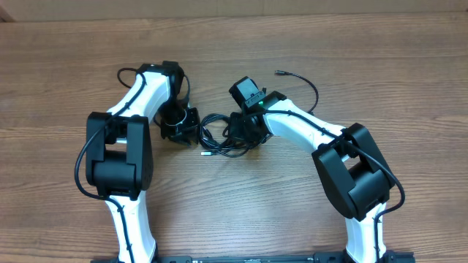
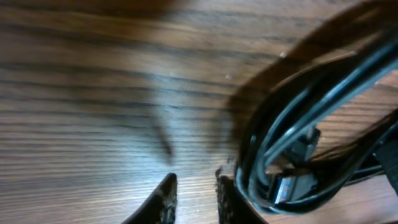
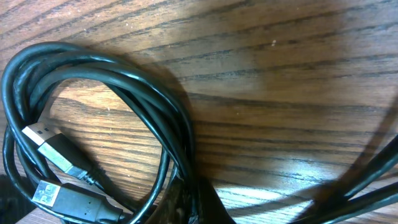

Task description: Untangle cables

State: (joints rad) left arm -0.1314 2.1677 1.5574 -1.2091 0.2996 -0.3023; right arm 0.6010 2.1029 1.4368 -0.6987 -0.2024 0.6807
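The cables lie as a black tangle of loops on the wooden table between my two grippers. One strand arcs off to the back right and ends in a small plug. My left gripper is at the tangle's left edge. In the left wrist view its fingers stand a little apart with bare wood between them, and the cables with a blue-tongued plug lie just outside the right finger. My right gripper is shut on strands of the cables, beside two silver-tipped plugs.
The wooden table stretches around the tangle. Both white-and-black arms reach in from the near edge, the left one and the right one. A thicker black wire loops off the left arm.
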